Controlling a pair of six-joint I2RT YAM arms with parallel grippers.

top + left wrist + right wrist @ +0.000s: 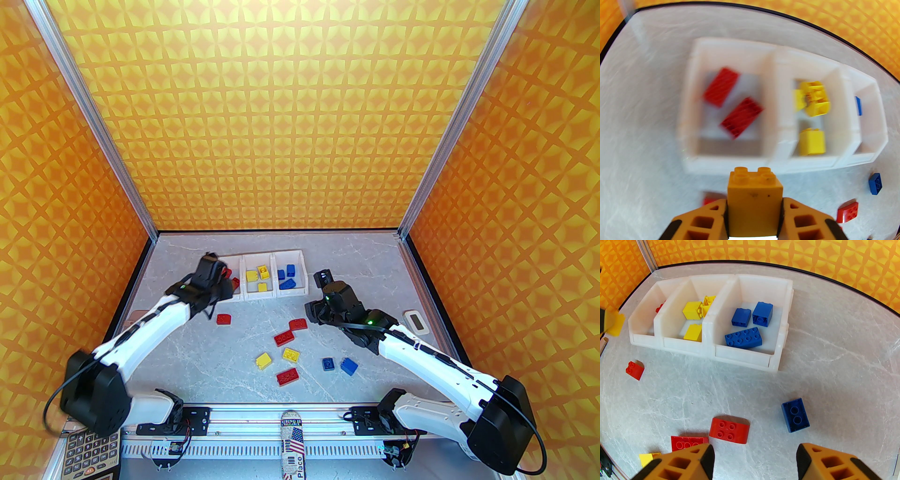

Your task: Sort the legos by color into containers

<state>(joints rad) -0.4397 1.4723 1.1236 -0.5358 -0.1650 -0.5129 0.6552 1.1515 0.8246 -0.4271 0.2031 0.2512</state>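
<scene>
My left gripper [754, 207] is shut on a yellow brick [754, 199], held just in front of the containers [780, 131]. In the top view this gripper [222, 276] hovers at the left bin of the white row [274, 295]. The bins hold red bricks [740, 118], yellow bricks [692, 310] and blue bricks [743, 338], from left to right. My right gripper [754, 460] stands open and empty above the table, with a blue brick [795, 414] and a red arch brick [729, 429] just ahead. Loose legos [290, 355] lie mid-table.
A small white device [416, 322] lies at the right edge, beside my right arm. A calculator [89, 454] sits at the near left corner. Orange patterned walls close in the table at the back and on both sides.
</scene>
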